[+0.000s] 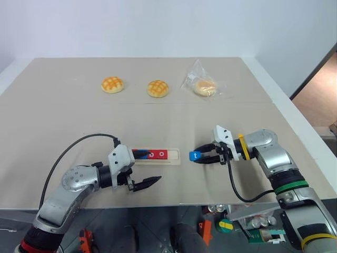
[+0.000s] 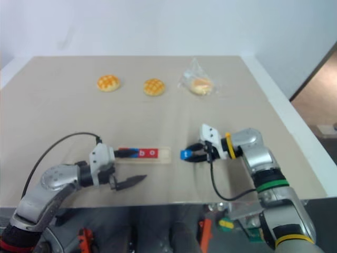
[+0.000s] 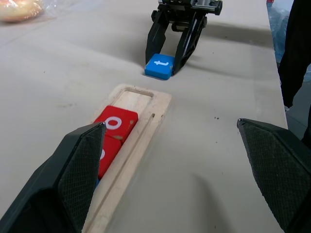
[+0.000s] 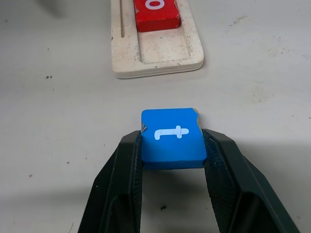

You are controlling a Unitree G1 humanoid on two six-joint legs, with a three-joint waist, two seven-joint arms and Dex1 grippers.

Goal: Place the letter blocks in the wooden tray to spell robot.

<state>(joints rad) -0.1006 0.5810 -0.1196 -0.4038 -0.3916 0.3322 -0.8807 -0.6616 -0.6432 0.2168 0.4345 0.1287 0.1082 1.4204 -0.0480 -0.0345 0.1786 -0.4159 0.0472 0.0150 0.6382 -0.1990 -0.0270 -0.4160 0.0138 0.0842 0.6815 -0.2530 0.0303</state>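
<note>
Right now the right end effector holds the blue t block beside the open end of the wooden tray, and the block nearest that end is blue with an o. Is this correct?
One detail is wrong. The right end effector does hold the blue t block beside the open end of the wooden tray, but the block nearest that end is the red o block, not blue. The right wrist view shows it.

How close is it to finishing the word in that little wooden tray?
Nearly there. The wooden tray already holds several tiles, with the red o last and one slot free at the end. The right gripper has its jaws shut on the blue t, just outside the tray. Only that tile remains.
</note>
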